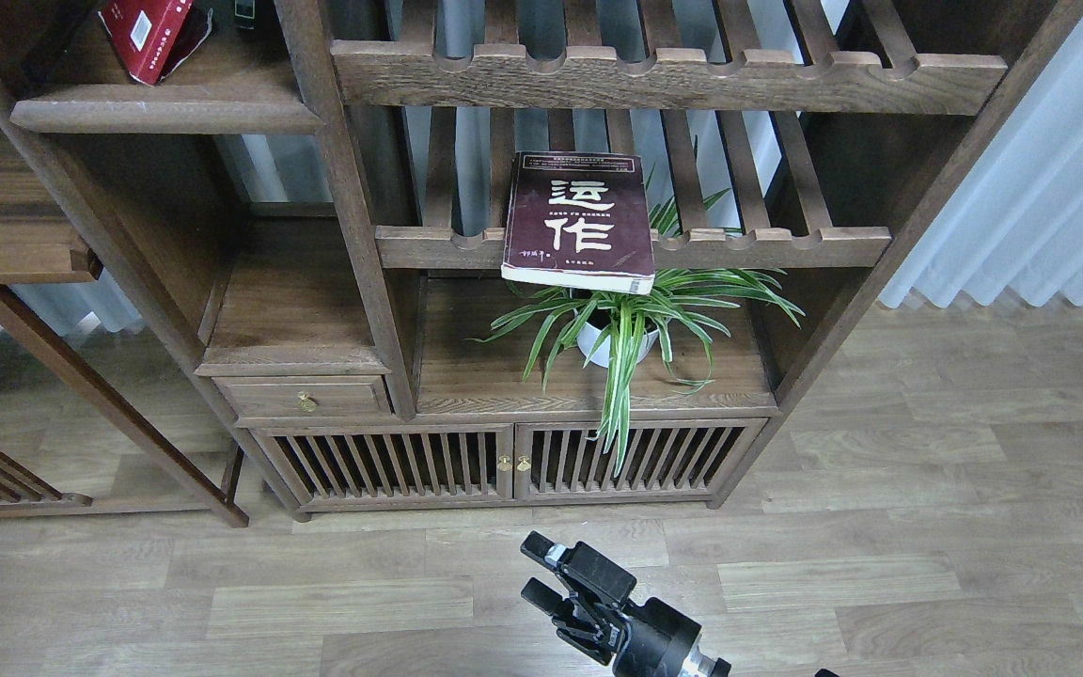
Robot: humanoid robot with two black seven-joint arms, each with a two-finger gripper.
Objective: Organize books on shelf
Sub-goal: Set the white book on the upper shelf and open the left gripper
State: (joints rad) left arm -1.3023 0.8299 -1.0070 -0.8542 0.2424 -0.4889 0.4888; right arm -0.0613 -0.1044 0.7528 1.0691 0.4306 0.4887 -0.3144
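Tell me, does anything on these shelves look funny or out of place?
Yes. The dark maroon book lies flat on a slatted rack, its near edge sticking out over the plant. The red book on the top-left shelf lies tilted, not standing upright.

Two books: one maroon book (580,224) flat on a slatted rack (748,246), one red book (144,33) on the solid shelf (165,108). Two slatted racks. One potted plant (631,324). One drawer (306,398). Two cabinet doors (391,463). One tool (538,570).
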